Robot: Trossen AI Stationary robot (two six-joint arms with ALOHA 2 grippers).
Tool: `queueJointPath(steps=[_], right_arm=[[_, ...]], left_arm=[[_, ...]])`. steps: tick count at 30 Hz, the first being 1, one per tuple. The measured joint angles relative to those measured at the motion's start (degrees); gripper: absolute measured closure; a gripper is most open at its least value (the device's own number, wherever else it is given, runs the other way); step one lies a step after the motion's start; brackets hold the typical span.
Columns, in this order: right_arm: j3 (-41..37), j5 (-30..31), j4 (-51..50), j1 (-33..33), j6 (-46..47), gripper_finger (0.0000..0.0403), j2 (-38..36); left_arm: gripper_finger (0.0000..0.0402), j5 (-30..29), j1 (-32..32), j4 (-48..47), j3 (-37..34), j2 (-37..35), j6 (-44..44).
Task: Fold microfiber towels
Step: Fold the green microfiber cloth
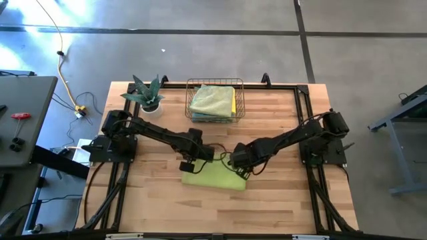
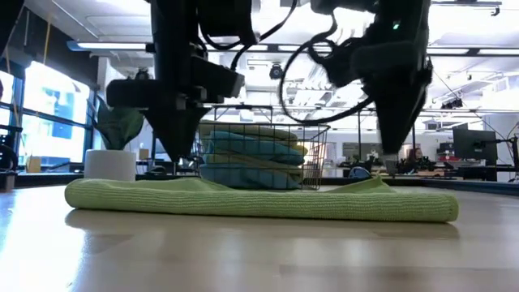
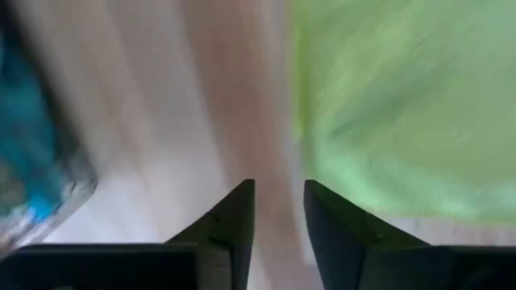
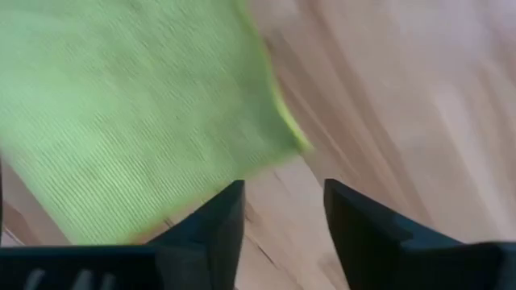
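The lime towel (image 1: pixel 215 177) lies long across the table's middle; both grippers (image 1: pixel 189 162) (image 1: pixel 238 168), fingers narrowly parted and empty, hover over its far edge.

Overhead, table-level and wrist cameras share the lime towel (image 1: pixel 215 176).

One lime green towel (image 1: pixel 215 177) lying flat on the wooden table (image 1: pixel 280 200), folded over into a long shape, soft and a bit puffy along its edges. More towels (image 1: pixel 213 101) stacked in the wire basket (image 1: pixel 189 100) at the back: pale green on top, yellow peeking out the side, light blue (image 2: pixel 243 150) layers underneath.
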Motion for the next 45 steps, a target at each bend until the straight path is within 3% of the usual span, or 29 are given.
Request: queueJointPath(steps=[4,7,10,15,20,24,28,33,45], right_arm=[[2.69,0.07,-8.52,0.26,3.43,0.0216,-2.31],[3.00,0.34,-9.21,2.06,8.79,0.0214,-5.23],[3.03,0.92,-8.52,6.07,15.10,0.0219,-6.87],[1.43,4.44,-2.99,14.91,30.31,0.0227,-7.29],[-5.10,12.87,15.49,21.36,45.06,0.0229,-7.20],[-10.90,19.47,26.49,23.58,56.21,0.0229,-7.20],[-15.38,22.00,32.89,24.97,64.89,0.0226,-6.22],[-17.38,20.06,39.56,26.21,70.97,0.0206,-3.42],[-17.04,18.19,42.53,25.55,81.15,0.0184,2.54]], left_arm=[[0.0286,0.38,2.09,-9.11,2.95,-0.35,-4.08],[0.0285,7.63,3.08,-10.58,3.25,-2.13,-6.91],[0.0286,17.19,1.87,-6.21,0.29,-5.00,-8.45],[0.0286,21.32,-2.74,10.89,-9.06,-11.43,-11.25],[0.0286,15.94,-7.07,31.57,-20.12,-16.76,-17.31],[0.0286,8.48,-9.71,39.92,-26.38,-17.22,-22.51],[0.0287,5.26,-10.96,42.94,-29.20,-15.60,-26.71],[0.0287,4.23,-11.34,43.44,-29.39,-14.20,-28.32],[0.0287,3.86,-11.14,45.93,-29.38,-11.05,-25.33]])
